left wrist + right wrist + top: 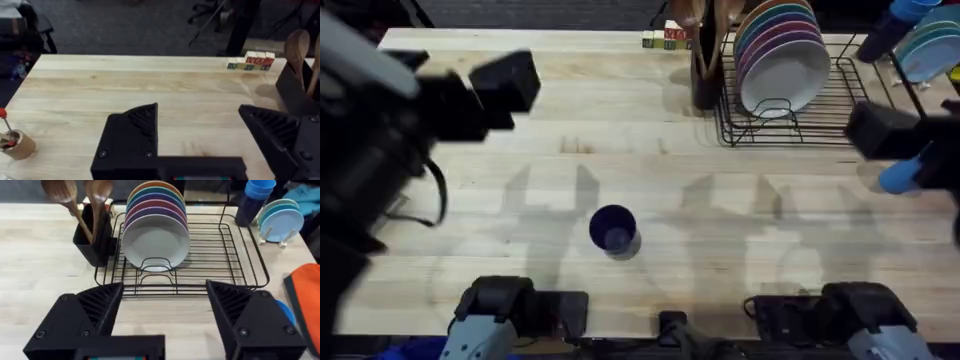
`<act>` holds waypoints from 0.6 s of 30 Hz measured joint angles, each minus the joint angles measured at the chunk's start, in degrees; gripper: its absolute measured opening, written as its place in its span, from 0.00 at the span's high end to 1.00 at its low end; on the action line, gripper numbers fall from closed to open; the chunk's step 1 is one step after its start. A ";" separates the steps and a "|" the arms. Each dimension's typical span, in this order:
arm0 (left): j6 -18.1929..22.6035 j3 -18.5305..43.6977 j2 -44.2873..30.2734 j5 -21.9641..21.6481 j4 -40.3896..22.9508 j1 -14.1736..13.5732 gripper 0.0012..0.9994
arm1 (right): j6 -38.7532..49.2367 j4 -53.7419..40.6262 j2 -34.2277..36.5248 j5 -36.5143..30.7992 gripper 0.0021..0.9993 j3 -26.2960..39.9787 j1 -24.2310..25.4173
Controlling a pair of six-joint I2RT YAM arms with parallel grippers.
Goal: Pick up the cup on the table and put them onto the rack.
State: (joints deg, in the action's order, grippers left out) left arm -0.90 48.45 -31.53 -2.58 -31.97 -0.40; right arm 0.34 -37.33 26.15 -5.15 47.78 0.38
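Cup number one, the dark navy tumbler, stands upright on the bare wooden table, in the middle of the near half, well apart from both arms. The rack sits at the far right of the table, a black wire frame carrying a row of upright coloured plates with a white one at the front, and a dark utensil holder with wooden spoons on its left side. The wire floor of the rack in front of the plates lies bare (seen plainly from the right wrist camera).

The left gripper is raised over the left part of the table, its black fingers spread wide with nothing between them; beyond it, a few small lettered blocks lie along the far edge. The right gripper hangs just in front of the rack, facing the plates, its fingers also spread apart and holding nothing. A lighter blue object shows beside the right arm in the overhead view; it is the second cup.
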 joint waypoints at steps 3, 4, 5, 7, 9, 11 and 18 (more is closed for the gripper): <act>0.00 7.11 -5.82 0.21 -5.12 0.00 0.01 | 0.00 -4.48 5.94 0.00 0.01 6.42 0.00; 0.01 9.46 -7.63 0.26 -6.94 0.00 0.01 | 0.00 -6.05 7.92 0.00 0.01 8.43 0.00; -0.01 11.46 -9.22 0.28 -8.42 0.00 0.01 | 0.00 -7.41 9.75 0.00 0.01 10.20 0.00; -0.01 15.02 -12.04 0.43 -10.98 0.00 0.01 | 0.00 -9.13 13.45 0.00 0.01 13.53 0.00; -0.01 17.62 -14.35 0.47 -12.82 0.00 0.01 | 0.00 -8.82 16.39 0.25 0.01 15.73 0.00; -0.01 19.17 -16.96 0.82 -13.89 0.00 0.01 | 0.00 -6.45 19.40 2.51 0.01 16.93 0.00; -0.01 19.18 -18.01 1.37 -14.34 0.00 0.01 | -0.15 -8.71 19.82 6.40 0.01 16.95 0.02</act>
State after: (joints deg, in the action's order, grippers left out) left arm -0.91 67.64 -49.54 -1.21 -46.31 -0.40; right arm 0.19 -46.05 45.97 1.25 64.73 0.40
